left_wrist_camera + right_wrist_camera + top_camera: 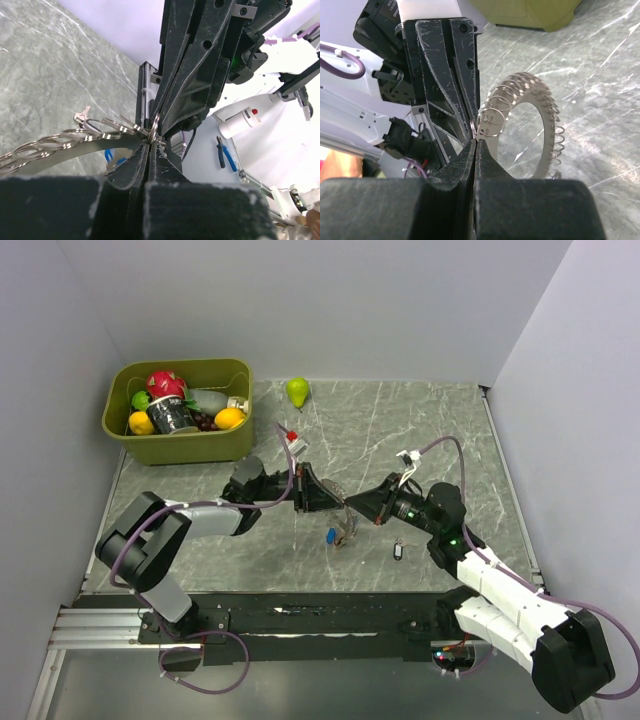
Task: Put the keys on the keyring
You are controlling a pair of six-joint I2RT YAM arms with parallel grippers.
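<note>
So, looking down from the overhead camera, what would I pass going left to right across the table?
You'd pass the green bin → pear → blue-tagged key → dark-tagged key. The red thing right below the pear is part of the left gripper, so I skipped it.

Above table (400, 430): keyring (520, 80) between left pincer (325, 502), right pincer (356, 505); keys (330, 535) on table just before.

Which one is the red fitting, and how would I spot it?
Start at the olive-green bin full of fruit at the back left of the table. Just off its front right corner, a little nearer than the green pear, is a small red and white fitting on the left gripper. It is not a key: the blue-tagged key and the dark-tagged key lie much farther from the bin.
</note>
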